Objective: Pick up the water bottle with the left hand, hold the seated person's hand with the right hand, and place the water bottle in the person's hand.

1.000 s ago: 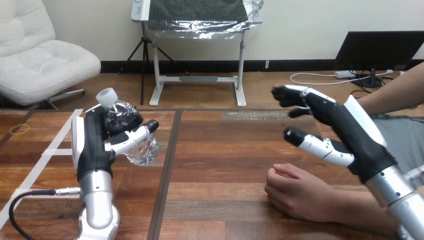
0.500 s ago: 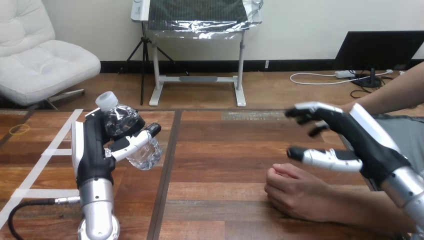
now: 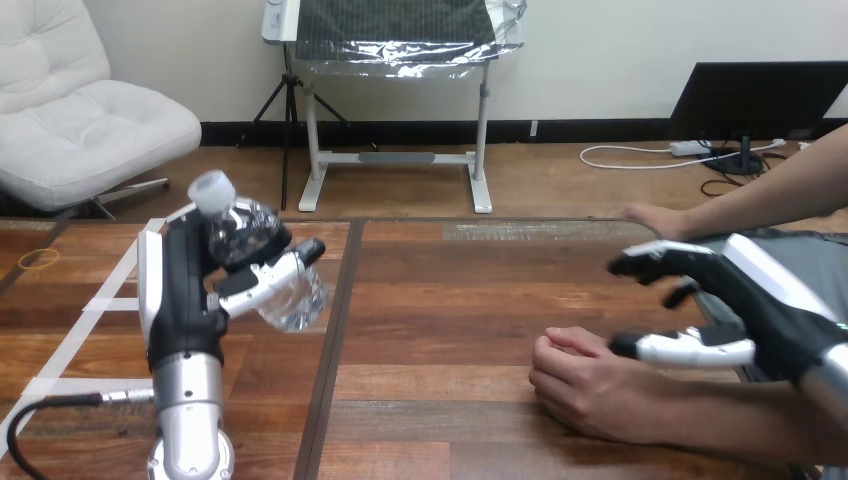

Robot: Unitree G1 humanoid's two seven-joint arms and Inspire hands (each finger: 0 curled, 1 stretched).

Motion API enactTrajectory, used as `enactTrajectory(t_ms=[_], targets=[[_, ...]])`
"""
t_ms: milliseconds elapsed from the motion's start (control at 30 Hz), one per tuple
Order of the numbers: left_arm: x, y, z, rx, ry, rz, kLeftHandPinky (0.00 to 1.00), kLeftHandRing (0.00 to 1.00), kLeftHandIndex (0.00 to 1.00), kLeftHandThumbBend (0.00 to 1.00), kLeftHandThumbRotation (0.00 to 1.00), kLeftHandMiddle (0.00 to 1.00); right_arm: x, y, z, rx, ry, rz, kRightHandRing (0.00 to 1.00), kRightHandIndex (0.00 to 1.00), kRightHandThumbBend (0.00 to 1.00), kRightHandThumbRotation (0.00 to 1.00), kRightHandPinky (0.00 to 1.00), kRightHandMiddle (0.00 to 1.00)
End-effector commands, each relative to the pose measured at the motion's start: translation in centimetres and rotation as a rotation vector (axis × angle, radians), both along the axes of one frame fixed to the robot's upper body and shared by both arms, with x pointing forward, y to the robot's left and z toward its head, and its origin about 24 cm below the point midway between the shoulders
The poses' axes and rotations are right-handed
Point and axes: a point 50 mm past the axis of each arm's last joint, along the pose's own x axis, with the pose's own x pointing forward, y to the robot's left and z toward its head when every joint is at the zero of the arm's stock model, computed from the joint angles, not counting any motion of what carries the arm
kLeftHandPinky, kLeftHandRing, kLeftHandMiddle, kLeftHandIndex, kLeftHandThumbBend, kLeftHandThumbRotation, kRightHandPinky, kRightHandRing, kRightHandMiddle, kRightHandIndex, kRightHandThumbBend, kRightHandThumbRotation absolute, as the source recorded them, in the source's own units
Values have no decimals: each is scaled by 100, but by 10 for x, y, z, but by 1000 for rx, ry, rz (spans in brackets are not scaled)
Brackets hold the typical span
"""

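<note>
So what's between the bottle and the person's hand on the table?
Head view: only bare table, crossed by a dark seam, between water bottle and person's hand.

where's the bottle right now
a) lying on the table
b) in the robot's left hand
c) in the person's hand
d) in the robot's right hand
B: the left hand has its fingers and thumb curled round the bottle, while the person's hand and the open right hand are well apart from it, at the other side.
</note>
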Motion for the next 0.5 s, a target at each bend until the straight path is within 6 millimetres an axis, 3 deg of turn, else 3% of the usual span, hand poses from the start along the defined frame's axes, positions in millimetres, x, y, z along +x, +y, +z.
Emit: enactTrajectory(t_ms=[0, 467], targets=[[16, -10, 66, -3, -274, -55, 29, 35, 42, 62, 0, 40, 24, -12, 45, -102, -94, 21, 83, 76, 79, 45, 69, 82], [14, -11, 69, -15, -270, -62, 29, 35, 42, 61, 0, 40, 13, -34, 46, -126, 34, -38, 83, 79, 86, 44, 72, 83]])
